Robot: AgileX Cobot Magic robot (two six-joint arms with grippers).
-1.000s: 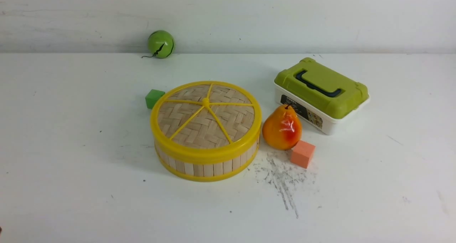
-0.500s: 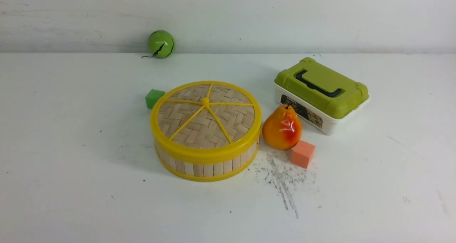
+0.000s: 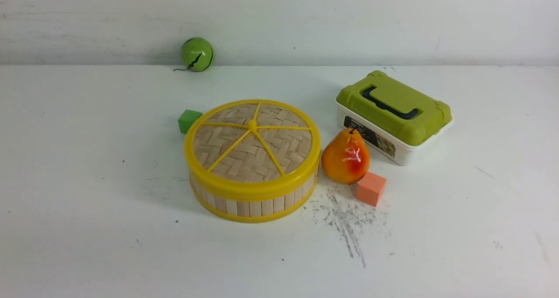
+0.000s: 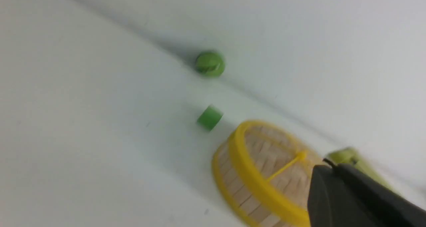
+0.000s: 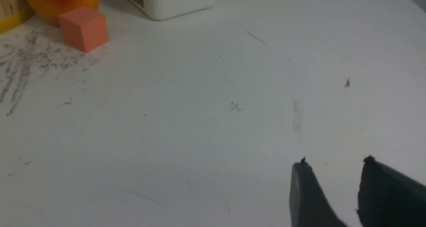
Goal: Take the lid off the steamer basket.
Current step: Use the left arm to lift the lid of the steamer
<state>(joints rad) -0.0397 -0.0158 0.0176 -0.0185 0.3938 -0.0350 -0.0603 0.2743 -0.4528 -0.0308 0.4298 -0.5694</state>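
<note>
The lid (image 3: 252, 143), woven bamboo with a yellow rim, spokes and centre knob, sits closed on the steamer basket (image 3: 253, 206) at the table's middle. Neither gripper shows in the front view. In the blurred left wrist view the lid (image 4: 276, 160) and basket (image 4: 233, 183) lie just ahead of my left gripper (image 4: 329, 167), whose dark fingers are pressed together and hold nothing. My right gripper (image 5: 334, 162) is open and empty over bare table, well away from the basket, of which only a bit of the bottom rim (image 5: 10, 20) shows.
A pear (image 3: 346, 156) touches the basket's right side, with an orange cube (image 3: 371, 188) in front of it. A white box with a green lid (image 3: 393, 114) stands behind right. A green cube (image 3: 188, 120) sits behind left, a green ball (image 3: 197, 53) by the wall.
A small dark speck at the front view's lower left edge one second ago is gone. The objects on the table have not moved.
</note>
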